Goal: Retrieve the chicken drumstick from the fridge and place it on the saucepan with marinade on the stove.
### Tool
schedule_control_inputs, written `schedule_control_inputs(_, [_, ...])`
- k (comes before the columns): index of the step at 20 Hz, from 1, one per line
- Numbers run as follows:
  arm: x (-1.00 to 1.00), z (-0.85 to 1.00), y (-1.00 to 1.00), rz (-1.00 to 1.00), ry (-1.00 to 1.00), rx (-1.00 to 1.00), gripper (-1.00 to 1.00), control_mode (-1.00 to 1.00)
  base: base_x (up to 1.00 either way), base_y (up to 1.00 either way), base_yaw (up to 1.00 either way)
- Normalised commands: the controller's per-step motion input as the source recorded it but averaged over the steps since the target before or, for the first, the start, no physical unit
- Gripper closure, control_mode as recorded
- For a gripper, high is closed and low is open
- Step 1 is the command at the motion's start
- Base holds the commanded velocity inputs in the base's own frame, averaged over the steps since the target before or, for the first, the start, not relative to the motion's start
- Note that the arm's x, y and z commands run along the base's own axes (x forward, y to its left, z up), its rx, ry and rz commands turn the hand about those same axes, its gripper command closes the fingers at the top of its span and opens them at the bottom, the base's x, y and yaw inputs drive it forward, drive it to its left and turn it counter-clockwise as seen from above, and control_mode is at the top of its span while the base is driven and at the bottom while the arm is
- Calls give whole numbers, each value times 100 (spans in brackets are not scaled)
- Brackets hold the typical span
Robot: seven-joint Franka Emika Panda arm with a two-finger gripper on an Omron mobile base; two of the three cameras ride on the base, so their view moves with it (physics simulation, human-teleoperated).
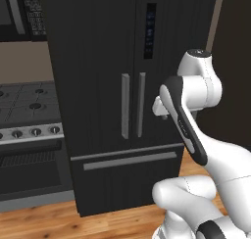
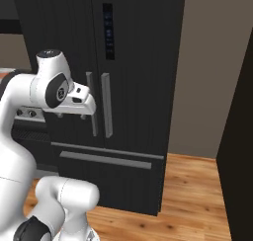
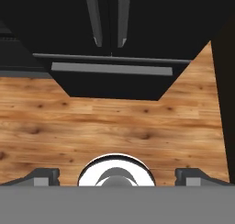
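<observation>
At the far left of the left base view sits the black gas stove [image 1: 29, 103] with dark grates and a row of silver knobs, a black keypad microwave [image 1: 22, 10] above it in the upper left corner. Centre frame stands the tall black double-door fridge [image 1: 98, 61], both doors shut, its two long grey vertical handles [image 1: 133, 105] side by side. Warm wooden plank flooring [image 3: 114, 122] runs beneath. The pincer [image 3: 117, 177] hangs in front of the fridge, pointing down at the floor, fingertips [image 3: 43, 176] wide apart, holding nothing.
</observation>
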Motion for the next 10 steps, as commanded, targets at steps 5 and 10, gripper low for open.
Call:
schedule_control_inputs(5, [0, 0, 8, 0, 0, 0, -100, -100, 0, 0, 0])
schedule_control_inputs(10, [-5, 0, 0, 0, 0, 0, -100, -100, 0, 0, 0])
